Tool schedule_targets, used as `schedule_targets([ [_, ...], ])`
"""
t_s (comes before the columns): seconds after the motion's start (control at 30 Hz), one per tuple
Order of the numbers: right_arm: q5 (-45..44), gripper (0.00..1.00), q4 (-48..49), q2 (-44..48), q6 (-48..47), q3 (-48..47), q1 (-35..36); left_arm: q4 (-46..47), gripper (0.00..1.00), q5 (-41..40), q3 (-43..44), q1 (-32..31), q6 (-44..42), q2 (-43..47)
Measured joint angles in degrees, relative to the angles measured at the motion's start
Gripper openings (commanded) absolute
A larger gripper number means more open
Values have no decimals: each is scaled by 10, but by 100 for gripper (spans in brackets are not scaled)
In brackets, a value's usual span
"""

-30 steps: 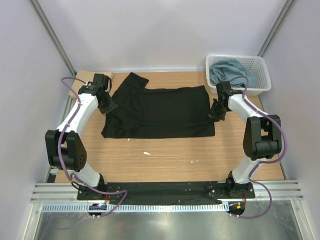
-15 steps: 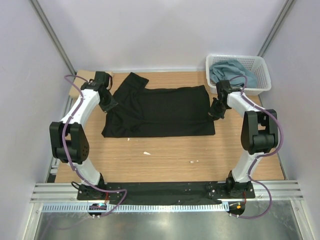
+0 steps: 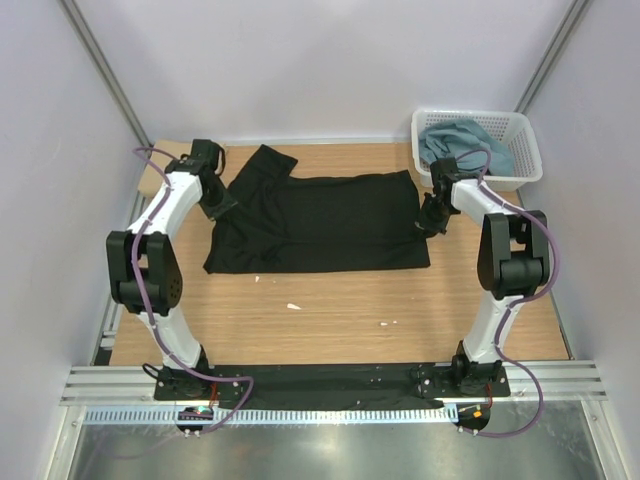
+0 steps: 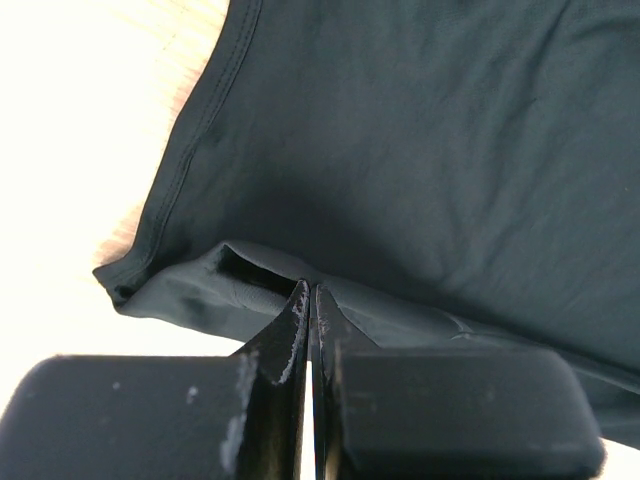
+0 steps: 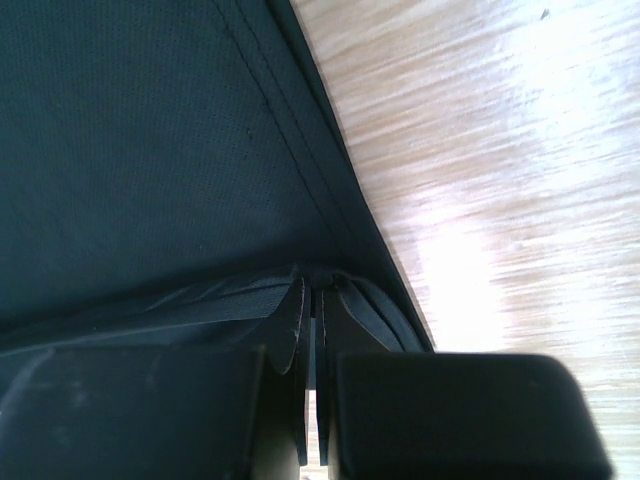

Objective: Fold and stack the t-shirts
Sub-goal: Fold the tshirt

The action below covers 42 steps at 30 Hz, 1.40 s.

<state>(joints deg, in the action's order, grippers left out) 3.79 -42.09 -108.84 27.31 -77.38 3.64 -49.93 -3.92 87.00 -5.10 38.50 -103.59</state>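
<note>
The black t-shirt [image 3: 320, 225] lies spread across the table's [image 3: 330, 300] far middle. The left gripper [image 3: 221, 206] is clamped on its left edge, the right gripper [image 3: 429, 222] on its right hem. A blue-grey t-shirt [image 3: 460, 140] sits in the far-right basket [image 3: 528, 158].

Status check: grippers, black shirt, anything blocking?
Both shut: left gripper on left edge of black t-shirt, right gripper on its right hem. Shirt lies spread on table. White basket with blue-grey shirt sits far right, not blocking.
</note>
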Motion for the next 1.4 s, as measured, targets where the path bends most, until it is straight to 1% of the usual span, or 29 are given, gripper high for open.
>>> schedule_targets([
  [0.23,0,1,1,-18,0,-14,-2,0,0,4,10,2,0,-14],
  [0.33,0,6,0,-26,0,-19,-3,3,0,7,12,3,0,-18],
  [0.37,0,13,0,-28,0,-22,-4,4,0,8,12,4,-1,-19],
  [0.43,-1,20,-1,-31,-1,-27,-5,5,1,9,13,6,-2,-23],
  [0.47,-3,27,-3,-32,-3,-32,-6,5,5,10,15,7,-2,-24],
  [0.53,-10,36,-8,-34,-9,-47,-7,6,22,10,19,14,-5,-26],
  [0.57,-13,42,-10,-34,-13,-53,-7,7,28,10,22,18,-8,-26],
  [0.63,-18,47,-12,-30,-21,-61,-7,9,40,10,30,28,-13,-26],
  [0.67,-20,52,-14,-25,-25,-60,-7,13,43,11,33,31,-16,-26],
  [0.8,-21,54,-19,21,-35,-35,-3,27,43,15,16,38,-18,-2],
  [0.9,-13,50,-18,65,-37,-5,8,37,32,26,-37,36,-19,56],
  [0.93,-10,39,-17,74,-37,3,15,41,24,34,-59,35,-20,81],
  [1.0,1,27,-10,84,-36,19,33,42,18,47,-94,35,-19,122],
  [1.03,7,16,-1,84,-32,28,42,46,13,54,-114,35,-17,139],
  [1.13,28,2,16,80,-26,56,60,71,6,83,-183,35,-11,168],
  [1.23,40,1,24,66,-19,66,65,89,1,107,-225,36,-9,145],
  [1.4,38,1,37,60,-17,78,62,114,0,126,-229,40,-10,78],
])
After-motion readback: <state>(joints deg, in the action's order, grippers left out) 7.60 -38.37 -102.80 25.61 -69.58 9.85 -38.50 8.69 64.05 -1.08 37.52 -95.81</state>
